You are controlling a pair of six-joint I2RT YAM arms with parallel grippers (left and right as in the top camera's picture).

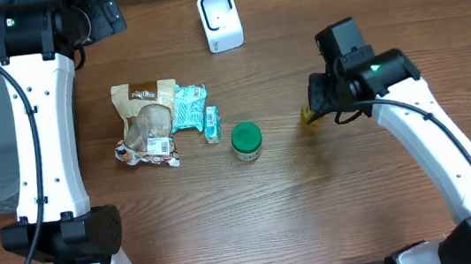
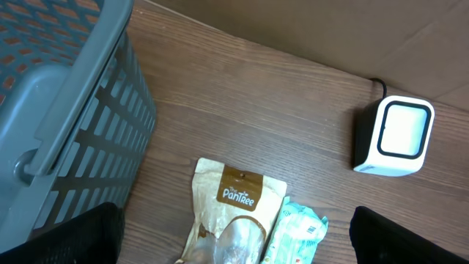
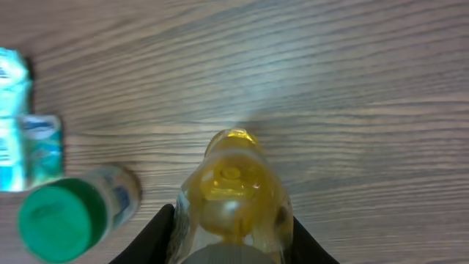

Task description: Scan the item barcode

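Overhead, the right pincer (image 1: 314, 105) is pinching a yellow bottle (image 1: 308, 116) low over the counter (image 1: 316, 212), well apart from the scanner (image 1: 220, 20) at the far edge. From the left wrist, the left pincer (image 2: 234, 220) is hanging spread wide above a pouch (image 2: 238, 198), near the basket (image 2: 66, 110), gripping nothing. From the right wrist, the fingers (image 3: 165, 224) are squeezing the bottle's sides. The pick looks done; I judge that carrying the bottle to the scanner and showing its barcode is yet to come.

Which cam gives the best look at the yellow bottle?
Right wrist: the yellow bottle fills mid-frame, clamped in the right gripper. Overhead shows only a yellow sliver under that gripper. Left wrist doesn't show it.
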